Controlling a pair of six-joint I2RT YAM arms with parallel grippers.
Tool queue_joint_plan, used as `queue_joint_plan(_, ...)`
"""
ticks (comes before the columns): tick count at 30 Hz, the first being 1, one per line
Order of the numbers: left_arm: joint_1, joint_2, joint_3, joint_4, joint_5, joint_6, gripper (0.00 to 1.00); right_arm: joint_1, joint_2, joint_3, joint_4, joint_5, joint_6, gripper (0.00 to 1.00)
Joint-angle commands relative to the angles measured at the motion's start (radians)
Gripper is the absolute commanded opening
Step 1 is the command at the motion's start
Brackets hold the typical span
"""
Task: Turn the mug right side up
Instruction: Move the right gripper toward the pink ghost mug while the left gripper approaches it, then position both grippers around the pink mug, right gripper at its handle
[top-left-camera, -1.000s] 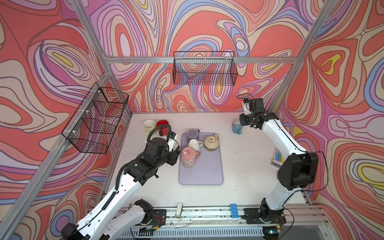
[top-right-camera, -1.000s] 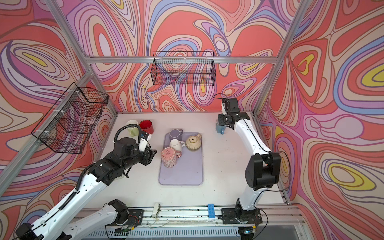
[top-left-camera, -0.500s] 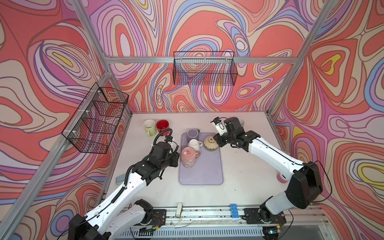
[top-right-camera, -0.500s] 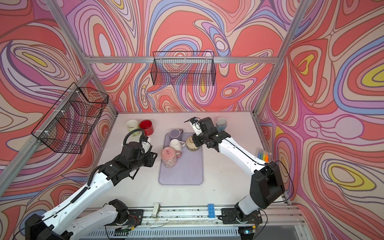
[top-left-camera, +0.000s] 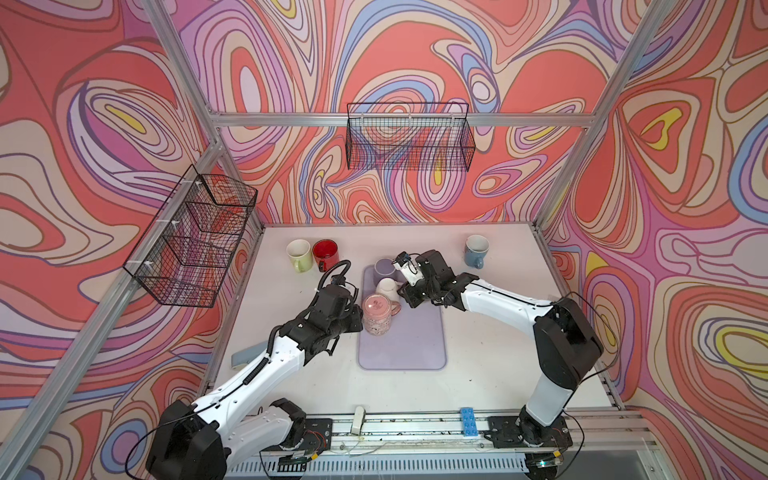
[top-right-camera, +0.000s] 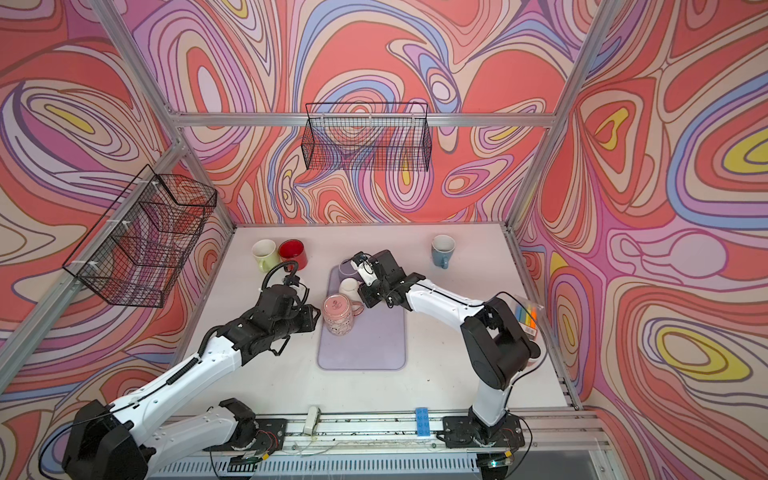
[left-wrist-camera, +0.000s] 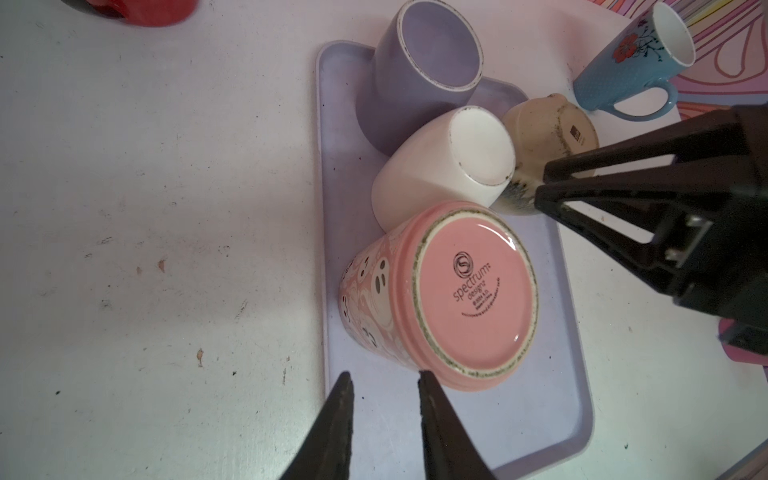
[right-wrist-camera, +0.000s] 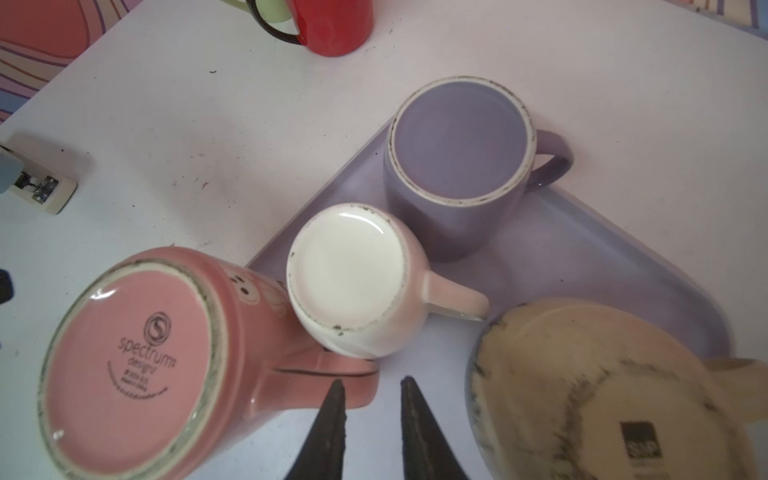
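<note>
My left hand (left-wrist-camera: 383, 377) is narrowly spread, empty, beside the upside-down pink mug (left-wrist-camera: 473, 291); my right hand (right-wrist-camera: 372, 381), equally narrow and empty, hovers by its handle (right-wrist-camera: 299, 390).

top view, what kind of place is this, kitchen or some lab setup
Most likely a robot test cell, not a kitchen: two robot arms mounted on a rail along the front of the table, an aluminium frame with swirl-printed walls, and mugs staged on a tray.
</note>
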Motion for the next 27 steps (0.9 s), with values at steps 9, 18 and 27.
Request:
queue_joint_plan(9, 0.003, 0.077, 0.025, 0.078, 0.003, -0.012, 0.31, 0.011, 0.100, 0.009, 0.064, -0.028, 0.018, 0.23)
queue_joint_plan(18, 0.004, 0.142, 0.035, 0.133, -0.003, 0.004, 0.30, 0.019, 0.088, -0.026, 0.053, -0.046, 0.021, 0.23)
queue_joint_plan(27, 0.004, 0.192, 0.039, 0.192, 0.004, 0.016, 0.30, 0.030, -0.057, -0.143, 0.016, -0.028, 0.077, 0.22)
